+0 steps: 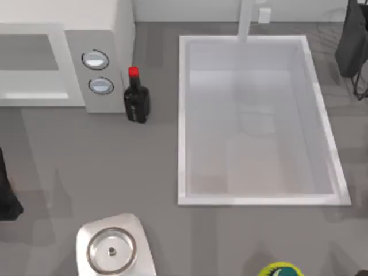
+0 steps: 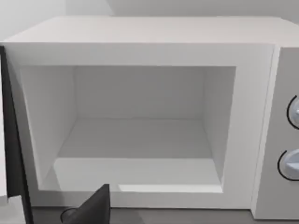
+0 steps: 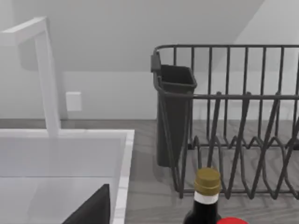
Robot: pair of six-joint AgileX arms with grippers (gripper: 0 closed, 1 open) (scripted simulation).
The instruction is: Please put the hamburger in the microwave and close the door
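Observation:
The microwave (image 1: pixel 98 34) stands at the table's back left, its grey panel carrying two round dials (image 1: pixel 95 60). In the left wrist view its white cavity (image 2: pixel 140 140) is open and has nothing in it. The door (image 2: pixel 10 140) is swung out beside the opening and appears as a dark edge. The hamburger is out of view. A dark part of my left gripper (image 2: pixel 96 207) hangs low in front of the microwave's opening. My right gripper (image 3: pixel 93 210) hovers near the sink's corner, facing the dish rack.
A red-capped black bottle (image 1: pixel 136 98) stands just right of the microwave. The white sink (image 1: pixel 184 115) with its faucet (image 1: pixel 246 20) takes up the centre right. A dark dish rack (image 3: pixel 233 116) sits at the back right, a gold-capped bottle (image 3: pixel 206 196) before it. A silver round dish on a tray (image 1: pixel 112 250) lies at the front.

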